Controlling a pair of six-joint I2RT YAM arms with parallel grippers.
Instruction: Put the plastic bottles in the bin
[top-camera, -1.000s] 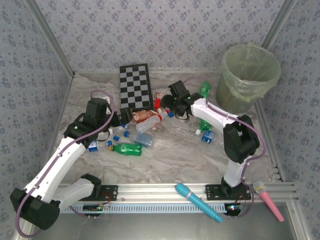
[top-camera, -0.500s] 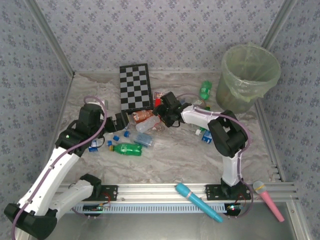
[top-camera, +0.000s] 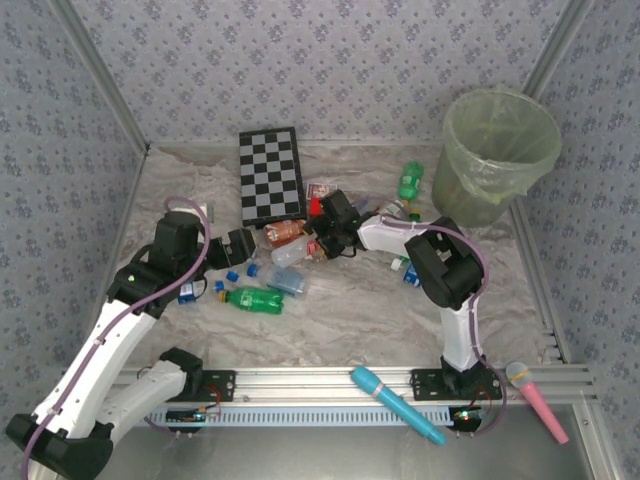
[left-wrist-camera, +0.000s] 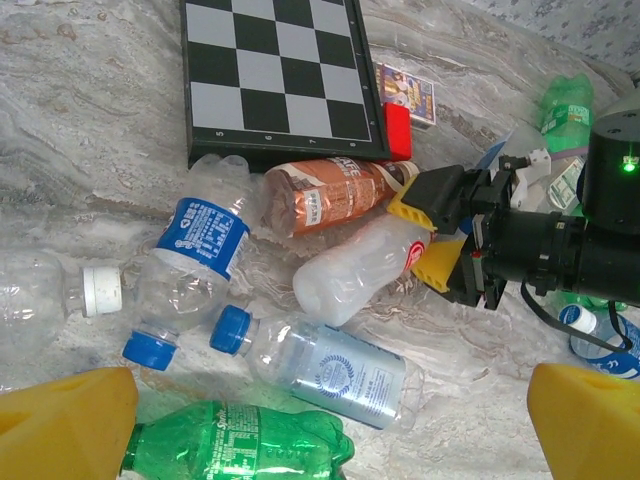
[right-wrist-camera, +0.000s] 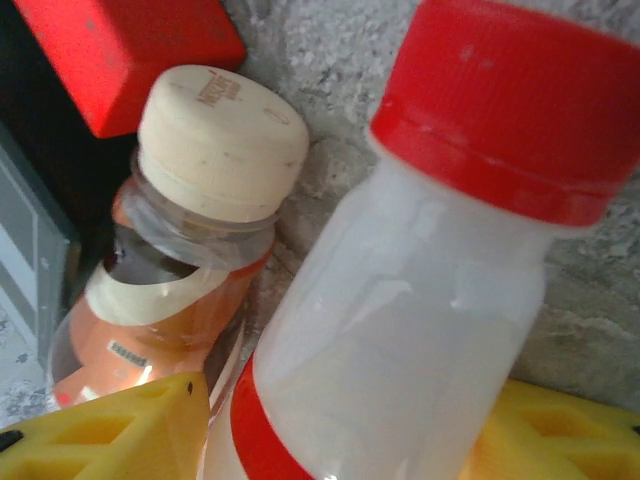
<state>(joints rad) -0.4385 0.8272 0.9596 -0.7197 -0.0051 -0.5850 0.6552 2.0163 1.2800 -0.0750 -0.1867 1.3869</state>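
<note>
The clear blue-capped bottles (left-wrist-camera: 190, 255), a green bottle (left-wrist-camera: 240, 445), a brownish-orange bottle (left-wrist-camera: 330, 192) and a milky red-capped bottle (left-wrist-camera: 360, 268) lie clustered on their sides; the bin (top-camera: 480, 200), green-lined, stands upright, well apart.

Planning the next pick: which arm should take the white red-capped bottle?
Right. The right pincer straddles the white bottle, yellow fingers either side, and that arm stands nearer the bin. The left pincer hangs open above the loose bottles, farther from the bin.

My remote view: checkerboard (top-camera: 271, 173) far centre-left, red block (left-wrist-camera: 398, 131) at its near-right corner; blue microphone (top-camera: 395, 403) and pink microphone (top-camera: 537, 398) on the near rail (top-camera: 300, 381).
</note>
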